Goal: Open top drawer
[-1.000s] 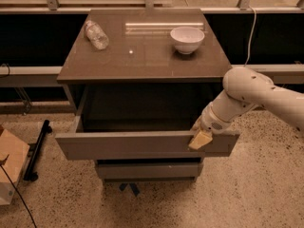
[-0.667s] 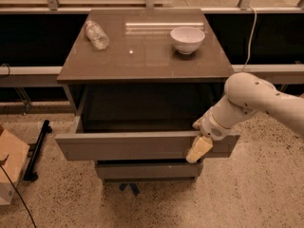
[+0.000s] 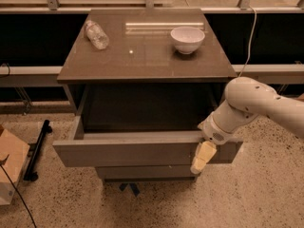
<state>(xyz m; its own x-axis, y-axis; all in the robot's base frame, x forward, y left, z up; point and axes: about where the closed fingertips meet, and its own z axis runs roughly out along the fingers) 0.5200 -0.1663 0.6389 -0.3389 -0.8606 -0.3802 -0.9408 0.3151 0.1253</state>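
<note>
The top drawer (image 3: 128, 148) is pulled out from the grey-brown cabinet; its flat front faces me and its dark inside shows behind it. A narrower drawer front (image 3: 142, 171) sits closed below it. My gripper (image 3: 202, 158) hangs in front of the right part of the top drawer's front, its pale fingers pointing down, just below the drawer's top edge. The white arm reaches in from the right.
A white bowl (image 3: 187, 38) and a clear plastic bottle (image 3: 96, 34) lying on its side rest on the cabinet top (image 3: 142, 56). A cardboard box (image 3: 9, 170) and a black stand leg (image 3: 38, 148) are on the floor at left. A rail runs behind.
The gripper has moved slightly toward me with the drawer front. The drawer is pulled out a little further.
</note>
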